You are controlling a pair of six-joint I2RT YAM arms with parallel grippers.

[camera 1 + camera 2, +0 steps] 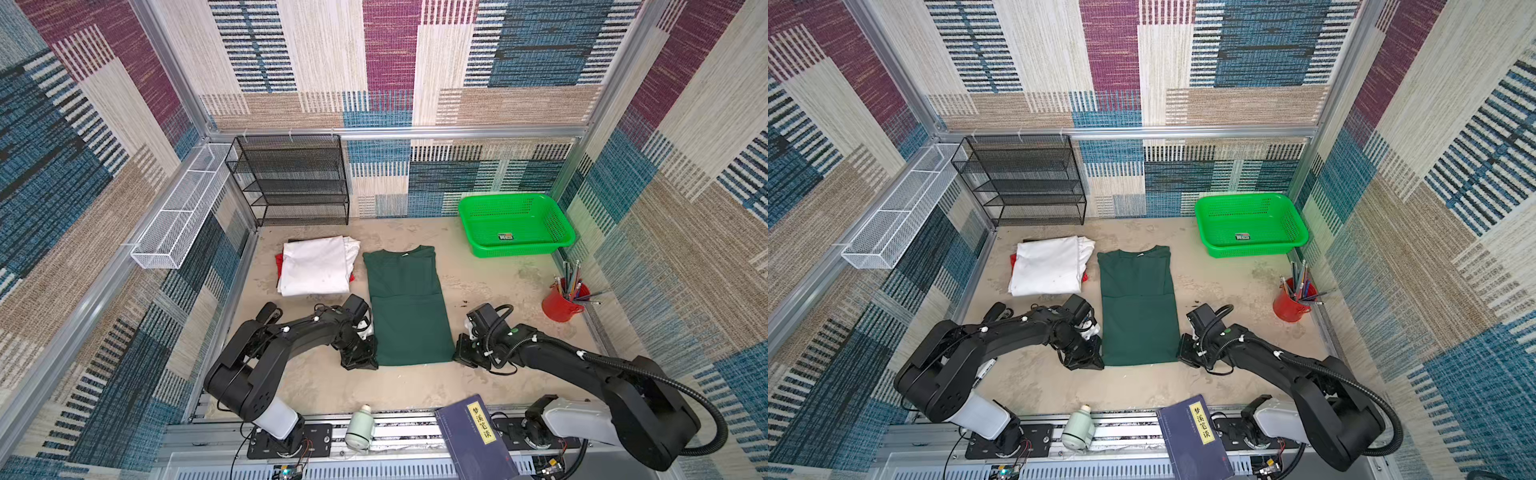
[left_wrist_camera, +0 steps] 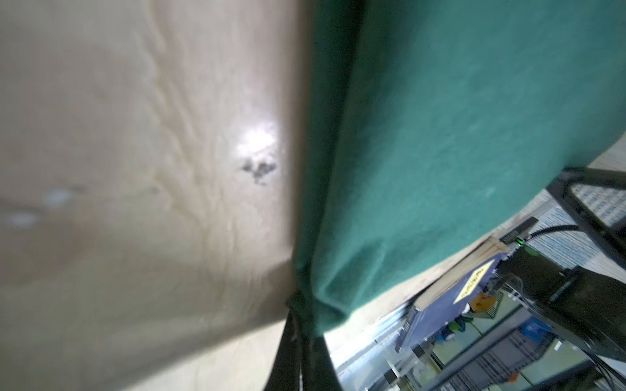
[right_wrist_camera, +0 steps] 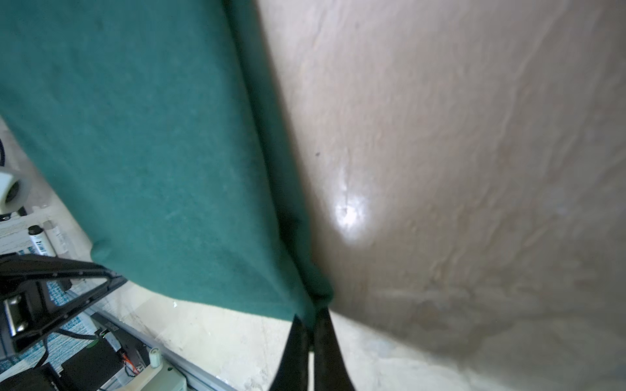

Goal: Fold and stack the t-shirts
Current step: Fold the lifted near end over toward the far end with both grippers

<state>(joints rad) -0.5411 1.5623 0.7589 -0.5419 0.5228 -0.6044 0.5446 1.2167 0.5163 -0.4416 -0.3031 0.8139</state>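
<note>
In both top views the dark green t-shirt (image 1: 407, 307) lies flat in the middle of the tabletop (image 1: 498, 291). Its sides are folded in to a long strip, with the collar toward the back wall. The left arm (image 1: 291, 332) and right arm (image 1: 561, 357) each reach down to one near hem corner, probably so the hem can be carried evenly up toward the collar. Just beside the strip, on the left, sits the stack: a folded white t-shirt (image 1: 316, 270) on top of a red t-shirt (image 1: 279, 264) that shows only at the edges. Keeping the stack that close should make the later transfer short.

In the left wrist view the left jaws are pressed together on a bunched corner of the green cloth, which puckers where it is pinched.

In the right wrist view the right jaws are likewise closed tight on the opposite corner. The fabric fans away from them across the tabletop. Both pinches sit at the very corner, so an inner layer might slip free once lifted.
</note>
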